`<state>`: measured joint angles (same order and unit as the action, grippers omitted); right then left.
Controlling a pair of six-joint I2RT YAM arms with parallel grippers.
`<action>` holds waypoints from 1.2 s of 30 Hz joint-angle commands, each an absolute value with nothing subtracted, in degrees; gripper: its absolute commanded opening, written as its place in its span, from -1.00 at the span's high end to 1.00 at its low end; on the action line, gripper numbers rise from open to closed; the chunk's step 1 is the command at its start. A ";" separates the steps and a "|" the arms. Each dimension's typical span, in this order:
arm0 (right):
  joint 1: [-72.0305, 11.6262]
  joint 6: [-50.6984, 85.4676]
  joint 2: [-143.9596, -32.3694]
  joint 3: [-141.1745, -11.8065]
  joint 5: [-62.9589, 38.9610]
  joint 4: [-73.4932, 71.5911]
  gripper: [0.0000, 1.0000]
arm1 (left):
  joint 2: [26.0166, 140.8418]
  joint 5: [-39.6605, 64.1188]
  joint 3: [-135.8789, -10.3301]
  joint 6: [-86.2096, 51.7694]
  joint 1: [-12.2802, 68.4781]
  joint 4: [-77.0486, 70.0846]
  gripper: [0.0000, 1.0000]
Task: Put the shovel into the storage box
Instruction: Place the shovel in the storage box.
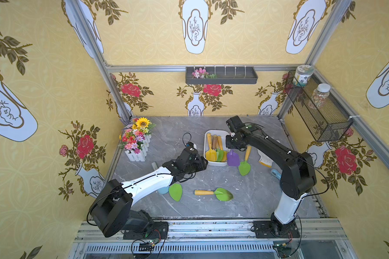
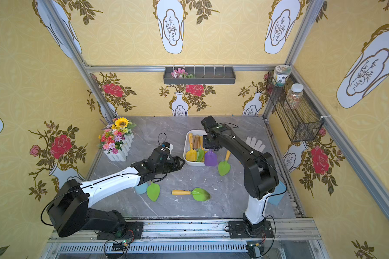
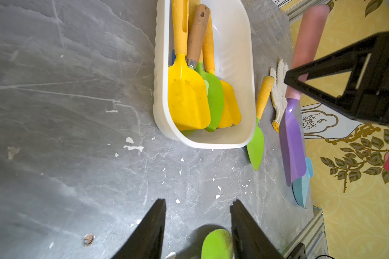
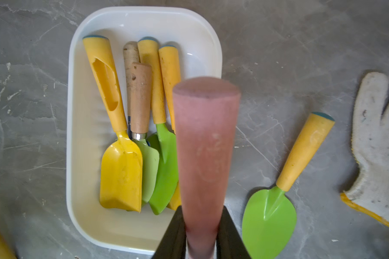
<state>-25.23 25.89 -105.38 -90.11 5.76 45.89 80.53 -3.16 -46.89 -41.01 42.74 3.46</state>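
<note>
White storage box [image 4: 74, 157]; purple shovel [image 3: 292, 143], handle [image 4: 204, 145] seemingly pink; grey-veined table [image 4: 301, 56]

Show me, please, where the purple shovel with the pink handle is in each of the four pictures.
In a top view: purple shovel near the centre, its blade beside the storage box.
In a top view: near the centre, again beside the box.
Left wrist view: at the right of the picture; box at upper middle.
Right wrist view: only its pink handle, centre foreground, held in the right claw.
Shared landmark: the white storage box.
</note>
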 commanded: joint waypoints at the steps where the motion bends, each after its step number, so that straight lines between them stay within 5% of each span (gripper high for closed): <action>1: -26.06 27.24 -108.16 -93.72 4.24 46.90 0.56 | 80.20 -2.46 -46.17 -41.13 42.63 3.46 -0.02; 12: -25.85 28.02 -119.77 -104.70 4.33 47.81 0.56 | 79.17 -2.37 -45.09 -42.79 42.54 3.68 -0.02; 36: -23.38 29.43 -127.53 -106.00 4.31 46.85 0.52 | 80.30 -2.02 -45.09 -42.83 42.45 3.59 -0.02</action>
